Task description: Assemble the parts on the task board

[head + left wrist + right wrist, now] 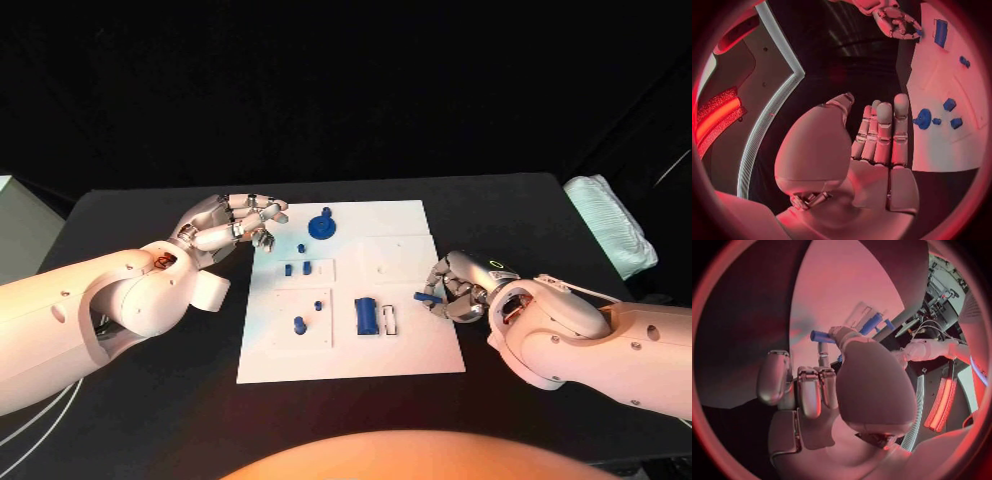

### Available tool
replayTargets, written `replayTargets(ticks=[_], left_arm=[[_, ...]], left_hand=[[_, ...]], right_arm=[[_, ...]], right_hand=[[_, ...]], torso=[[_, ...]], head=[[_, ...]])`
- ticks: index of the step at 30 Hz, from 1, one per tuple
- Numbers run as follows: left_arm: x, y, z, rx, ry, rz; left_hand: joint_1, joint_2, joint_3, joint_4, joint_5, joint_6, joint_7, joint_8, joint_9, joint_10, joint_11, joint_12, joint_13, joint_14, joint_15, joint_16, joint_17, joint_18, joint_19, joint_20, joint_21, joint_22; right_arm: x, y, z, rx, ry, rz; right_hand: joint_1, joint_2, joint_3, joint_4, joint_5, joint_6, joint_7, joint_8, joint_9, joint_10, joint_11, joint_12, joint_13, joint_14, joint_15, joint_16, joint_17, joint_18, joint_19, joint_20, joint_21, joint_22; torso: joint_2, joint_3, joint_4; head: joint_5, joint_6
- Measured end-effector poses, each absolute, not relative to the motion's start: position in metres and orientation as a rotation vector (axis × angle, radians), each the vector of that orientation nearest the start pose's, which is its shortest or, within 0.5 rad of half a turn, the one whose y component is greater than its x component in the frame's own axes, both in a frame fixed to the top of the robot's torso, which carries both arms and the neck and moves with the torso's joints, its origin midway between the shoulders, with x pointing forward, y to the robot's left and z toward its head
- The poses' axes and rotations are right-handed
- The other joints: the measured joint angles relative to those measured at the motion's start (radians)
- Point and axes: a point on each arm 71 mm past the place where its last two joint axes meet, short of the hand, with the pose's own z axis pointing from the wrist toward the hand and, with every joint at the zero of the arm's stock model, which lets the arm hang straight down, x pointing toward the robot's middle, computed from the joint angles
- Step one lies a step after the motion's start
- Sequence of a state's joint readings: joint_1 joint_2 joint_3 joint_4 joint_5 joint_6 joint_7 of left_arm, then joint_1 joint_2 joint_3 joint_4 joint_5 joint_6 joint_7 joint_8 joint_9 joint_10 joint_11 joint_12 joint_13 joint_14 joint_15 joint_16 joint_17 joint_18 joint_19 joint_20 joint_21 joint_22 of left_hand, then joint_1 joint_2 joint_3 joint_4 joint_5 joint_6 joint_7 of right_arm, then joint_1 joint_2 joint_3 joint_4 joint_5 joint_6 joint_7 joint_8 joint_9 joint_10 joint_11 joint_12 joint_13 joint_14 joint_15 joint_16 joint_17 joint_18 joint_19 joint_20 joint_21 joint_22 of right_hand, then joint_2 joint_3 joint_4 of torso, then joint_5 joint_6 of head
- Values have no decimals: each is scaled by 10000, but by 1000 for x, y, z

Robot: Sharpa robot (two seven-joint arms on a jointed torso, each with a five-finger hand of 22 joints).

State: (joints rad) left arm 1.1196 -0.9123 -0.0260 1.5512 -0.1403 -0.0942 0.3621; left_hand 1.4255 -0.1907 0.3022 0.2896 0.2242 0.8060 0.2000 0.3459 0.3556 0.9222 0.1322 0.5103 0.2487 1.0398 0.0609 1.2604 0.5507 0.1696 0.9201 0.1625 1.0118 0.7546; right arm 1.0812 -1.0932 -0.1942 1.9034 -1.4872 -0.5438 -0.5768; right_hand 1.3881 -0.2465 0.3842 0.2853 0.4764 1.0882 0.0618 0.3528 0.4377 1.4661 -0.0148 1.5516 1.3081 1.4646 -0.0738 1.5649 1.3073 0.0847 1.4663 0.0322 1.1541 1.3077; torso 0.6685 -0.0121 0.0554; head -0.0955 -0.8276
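Your right hand (459, 287) pinches a small blue part (426, 297) at the task board's (418, 360) right edge. Your left hand (231, 224) hovers empty, fingers apart, beside the board's far-left corner. The pinch looks shallow; a tilt could drop the part.

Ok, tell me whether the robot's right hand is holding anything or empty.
Holding. The right hand pinches a small blue cylindrical part at its fingertips, at the white task board's right edge.
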Motion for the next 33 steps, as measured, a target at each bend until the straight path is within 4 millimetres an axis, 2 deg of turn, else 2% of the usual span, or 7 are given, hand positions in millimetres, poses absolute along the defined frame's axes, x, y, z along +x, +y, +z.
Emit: replayTargets(ticks=[3, 7, 9, 17, 21, 23, 33], left_arm=[[464, 220, -208, -10007, 16177, -16501], [463, 220, -207, -10003, 16182, -16511], [463, 220, -207, -10000, 16186, -16518], [463, 219, -207, -9994, 16192, -16528], [463, 219, -207, -9993, 16195, -16530], [463, 219, -207, -9993, 16196, -16530], [463, 219, -207, -9998, 16220, -16528]], left_hand=[[0, 0, 0, 0, 0, 0, 0, 0, 0, 0, 0, 0, 0, 0, 0, 0, 0, 0, 0, 0, 0, 0], [0, 0, 0, 0, 0, 0, 0, 0, 0, 0, 0, 0, 0, 0, 0, 0, 0, 0, 0, 0, 0, 0], [0, 0, 0, 0, 0, 0, 0, 0, -2, 0, 0, 0, 0, 0, 0, 0, 0, 0, 0, 0, 0, 0], [0, 0, 0, 0, 0, 0, 0, 0, -8, 0, 0, 0, 0, 0, 0, 0, 0, 0, 0, 0, 0, 0], [0, 0, 0, 0, 0, 0, 0, 0, -8, 0, 0, 0, 0, 0, 0, 0, 0, 0, 0, 0, 0, 0], [0, 0, 1, 0, 0, 0, 0, 0, -8, 0, 0, 0, 0, 0, 0, 0, -1, 0, 0, 0, 0, 0], [0, 0, 1, 0, 0, 0, 0, 0, -7, 0, 0, 0, 0, 0, 0, 0, -1, 0, 0, 0, 0, 0]], right_arm=[[367, -236, -245, 2780, 18454, 4099], [367, -228, -246, 3561, 18720, 4475], [367, -223, -248, 3929, 18908, 4657], [368, -211, -253, 4697, 19458, 4990], [367, -206, -257, 4915, 19705, 5096], [367, -204, -258, 4991, 19817, 5148], [365, -197, -261, 5098, 20210, 5257]], right_hand=[[-227, -35, 334, -278, 2, -36, -36, 156, 4, 0, 0, 0, 0, 0, 0, 0, 0, 0, 0, 0, 0, -1], [-578, -35, 410, -329, -183, -89, -88, 288, 65, 0, 0, 0, 0, 37, -36, -1, 0, -1, 0, 0, 0, -1], [-809, -41, 980, -817, -293, -105, -75, 288, 87, 0, 0, 0, -1, 36, -36, -1, 0, -1, 0, 0, -51, -1], [-1340, 2, 1324, -1023, -450, -158, -91, 288, 100, 0, 1, 57, -2, 36, -36, -2, 0, 0, 0, 1, -77, -2], [-1766, 81, 1444, -1062, -1161, -161, -88, 304, 155, 0, 1, 168, -2, 36, -35, -2, 0, -1, -1, 1, -77, -3], [-1877, 90, 1446, -1061, -1420, -162, -87, 331, 506, -11, -13, 172, -2, 36, -36, -2, 0, -1, -1, 1, -77, -3], [-2241, 80, 1389, -946, -1552, -151, -99, 346, 635, 8, -65, 172, -3, 1, -71, -3, 0, 0, -2, -71, 32, -4]], torso=[[10, 4, -3], [17, 5, -10], [18, 7, -12], [16, 12, -10], [14, 18, -9], [14, 21, -12], [17, 25, -10]], head=[[-1, 3], [-1, 0], [-9, -16], [-13, -43], [-12, -47], [-5, -48], [-32, -84]])
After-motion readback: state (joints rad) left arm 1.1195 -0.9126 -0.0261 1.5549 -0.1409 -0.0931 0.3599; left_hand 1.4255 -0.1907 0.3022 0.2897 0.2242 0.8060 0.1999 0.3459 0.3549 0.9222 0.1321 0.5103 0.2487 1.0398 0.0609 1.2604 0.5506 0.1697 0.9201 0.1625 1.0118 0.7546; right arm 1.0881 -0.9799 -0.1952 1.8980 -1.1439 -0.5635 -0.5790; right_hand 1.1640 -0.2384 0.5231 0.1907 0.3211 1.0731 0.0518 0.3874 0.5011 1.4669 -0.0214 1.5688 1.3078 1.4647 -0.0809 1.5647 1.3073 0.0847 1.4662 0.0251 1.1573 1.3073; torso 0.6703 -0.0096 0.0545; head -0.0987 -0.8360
